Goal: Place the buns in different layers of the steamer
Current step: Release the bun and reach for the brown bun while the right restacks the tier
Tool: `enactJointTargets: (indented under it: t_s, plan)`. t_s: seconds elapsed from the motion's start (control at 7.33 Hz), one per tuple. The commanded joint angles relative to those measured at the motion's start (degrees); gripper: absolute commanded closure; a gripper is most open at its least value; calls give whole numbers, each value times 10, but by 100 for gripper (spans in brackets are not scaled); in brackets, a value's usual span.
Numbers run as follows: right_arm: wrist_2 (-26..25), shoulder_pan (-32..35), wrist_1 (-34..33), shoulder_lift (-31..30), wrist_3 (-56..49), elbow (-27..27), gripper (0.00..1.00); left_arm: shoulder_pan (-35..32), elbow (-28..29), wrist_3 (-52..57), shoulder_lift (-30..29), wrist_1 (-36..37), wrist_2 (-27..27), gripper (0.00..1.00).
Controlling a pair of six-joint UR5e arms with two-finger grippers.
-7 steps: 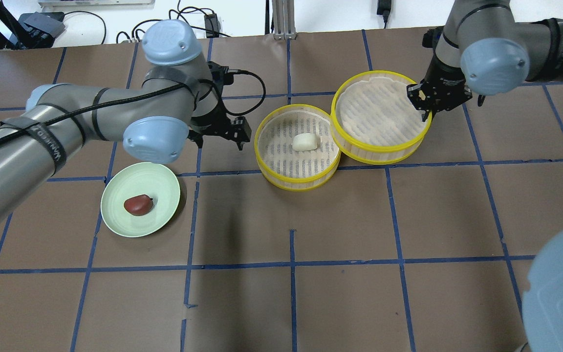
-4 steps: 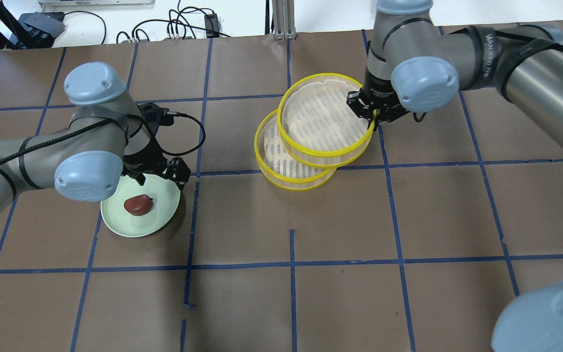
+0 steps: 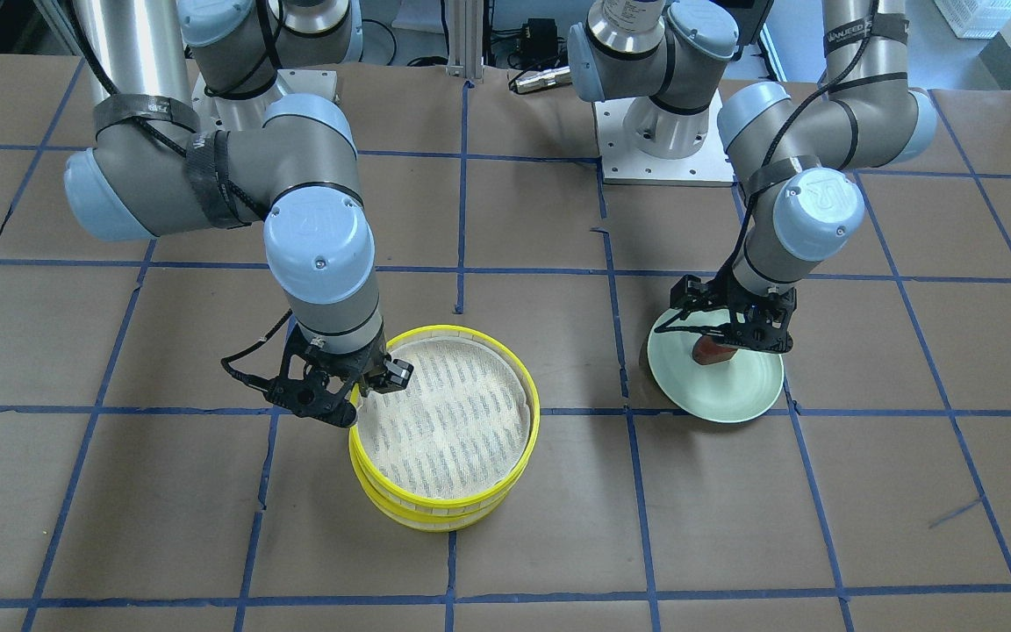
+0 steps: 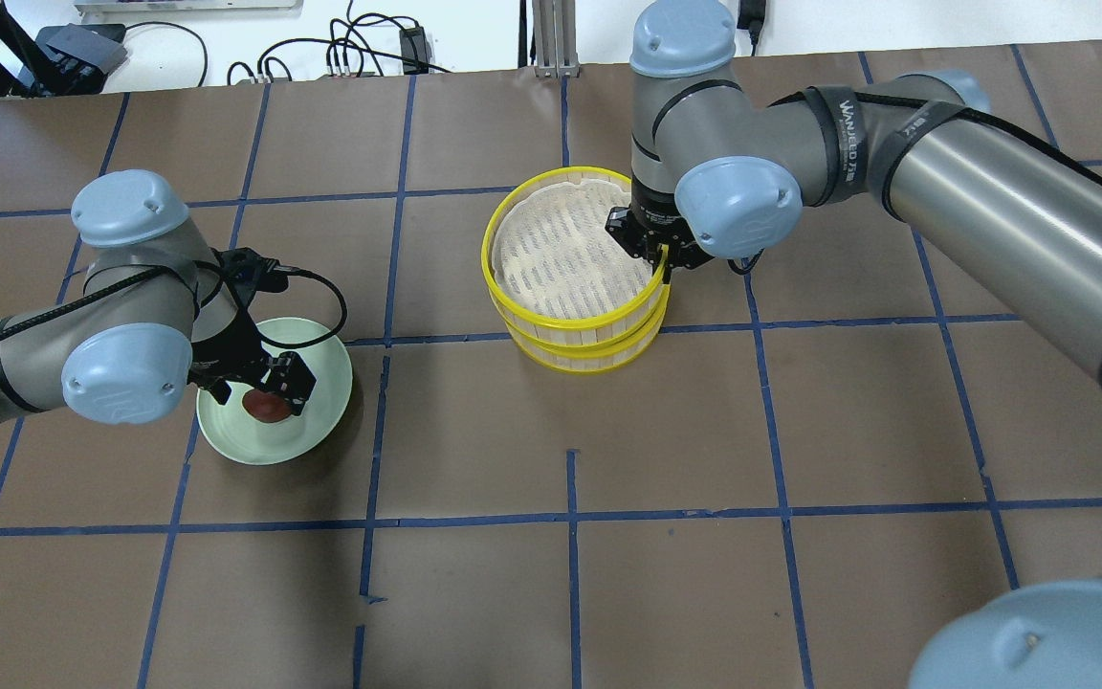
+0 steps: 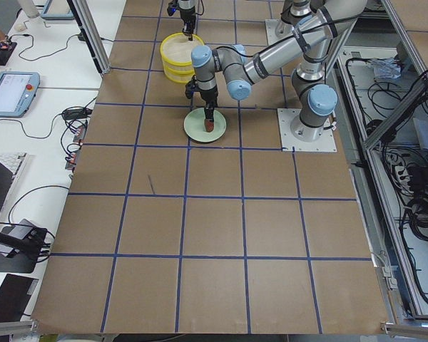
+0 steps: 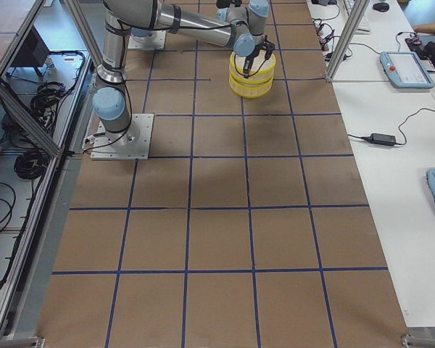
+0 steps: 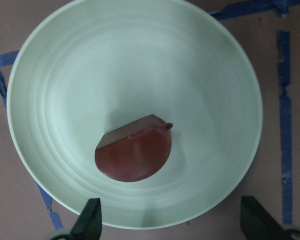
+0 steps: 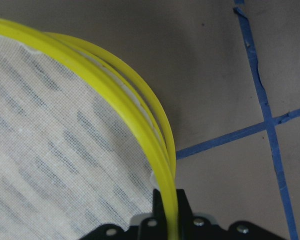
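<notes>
From my desk the job looked half set up; the steamer (image 4: 578,337) stood as a two-tray stack toward the far middle of the table, and the right gripper (image 4: 664,266) was clenched on the right-hand rim of the upper tray (image 3: 453,412), one finger inside the yellow band and one outside; the right wrist view showed that rim running straight down between the jaws. That tray's liner was bare; the white bun showed in no view, so I could only guess it lay in the lower tray underneath.

The reddish-brown bun (image 7: 135,155) sat on the pale green plate (image 4: 323,375), left of the steamer, nearer the robot and well apart from it; the left gripper (image 4: 259,380) hung over it with its jaws spread, nothing held. That arm was plainly the nearer one, the right being busy at the stack.

What mattered for the coming grasp was the bun's lie between those fingertips (image 7: 90,222); in the left wrist view it sat ahead of them and toward the left finger rather than centred; its long axis ran nearly along the line joining the tips, flat cut face turned away. I judged the jaws would close on its long way unless the wrist turned, and needed a small shift before descending.
</notes>
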Motion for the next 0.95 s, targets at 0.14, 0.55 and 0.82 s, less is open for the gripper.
enactJointTargets:
  t_s: [0.14, 0.55, 0.82]
  plan:
    - [-2, -11, -3, 1, -22, 2, 93, 5, 2, 1, -55, 72, -1, 4]
    - [4, -28, -1, -3, -36, 8, 93, 7, -3, 43, -56, 71, -8, 70]
    - [5, -28, -1, -3, -32, 14, 92, 8, 16, 35, -51, 74, -6, 98]
